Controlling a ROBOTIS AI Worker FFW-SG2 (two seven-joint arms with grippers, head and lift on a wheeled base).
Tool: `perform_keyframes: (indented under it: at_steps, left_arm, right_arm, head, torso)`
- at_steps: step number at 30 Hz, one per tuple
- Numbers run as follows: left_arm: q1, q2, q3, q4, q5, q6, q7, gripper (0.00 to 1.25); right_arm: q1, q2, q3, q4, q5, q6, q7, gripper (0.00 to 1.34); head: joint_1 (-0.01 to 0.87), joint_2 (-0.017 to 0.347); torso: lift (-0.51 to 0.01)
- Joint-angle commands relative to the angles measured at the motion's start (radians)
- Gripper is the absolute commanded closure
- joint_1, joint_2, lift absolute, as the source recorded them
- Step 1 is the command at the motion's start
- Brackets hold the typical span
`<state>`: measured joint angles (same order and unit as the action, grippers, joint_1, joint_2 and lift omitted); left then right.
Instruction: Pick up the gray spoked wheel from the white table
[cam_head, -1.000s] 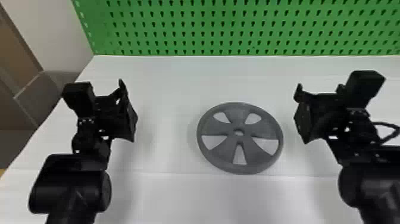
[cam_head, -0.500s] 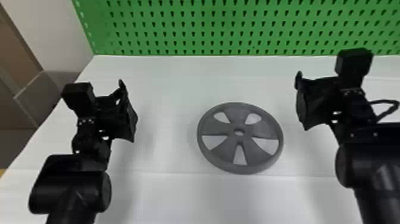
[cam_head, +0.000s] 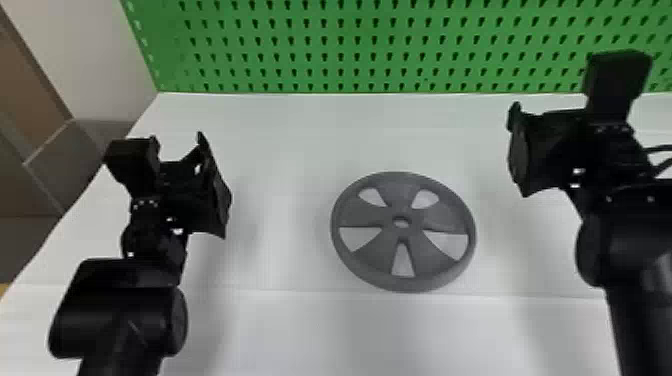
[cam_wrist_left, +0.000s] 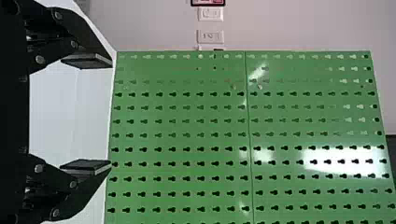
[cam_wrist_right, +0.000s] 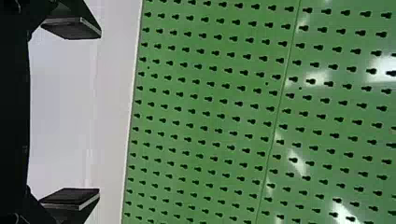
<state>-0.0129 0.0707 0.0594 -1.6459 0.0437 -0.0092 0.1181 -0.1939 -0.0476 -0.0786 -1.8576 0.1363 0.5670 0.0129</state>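
The gray spoked wheel (cam_head: 402, 257) lies flat on the white table (cam_head: 280, 330), around the middle of the head view. My left gripper (cam_head: 215, 185) is off to the wheel's left, apart from it; in the left wrist view the left gripper (cam_wrist_left: 88, 114) stands open with nothing between its pads. To the wheel's right and somewhat farther back is my right gripper (cam_head: 517, 150), not touching it. Seen from its own wrist, the right gripper (cam_wrist_right: 79, 114) is wide open and holds nothing.
A green perforated panel (cam_head: 365, 45) rises along the table's back edge. At the far left are a pale wall (cam_head: 95, 55) and a brown surface beyond the table's slanting edge. Wall plates (cam_wrist_left: 211, 36) show above the panel in the left wrist view.
The right arm has shifted and turned, its gripper rising slightly toward the table's back and its wrist swinging round. My left arm and the wheel have stayed where they were.
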Motion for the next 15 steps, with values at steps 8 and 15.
perform_keyframes:
  at_steps: [8, 15]
  left_arm:
    - [-0.001, 0.001, 0.004, -0.002, -0.001, 0.001, 0.000, 0.48]
    - [-0.002, 0.001, 0.005, -0.002, -0.001, 0.001, 0.000, 0.48]
  right_arm:
    - [-0.055, 0.000, -0.038, -0.017, -0.080, 0.131, -0.007, 0.11]
    - [-0.171, -0.074, 0.036, -0.023, -0.104, 0.386, -0.004, 0.11]
  head:
    - [0.779, 0.086]
    - [0.779, 0.086]
  torso:
    - [-0.093]
    - [-0.093]
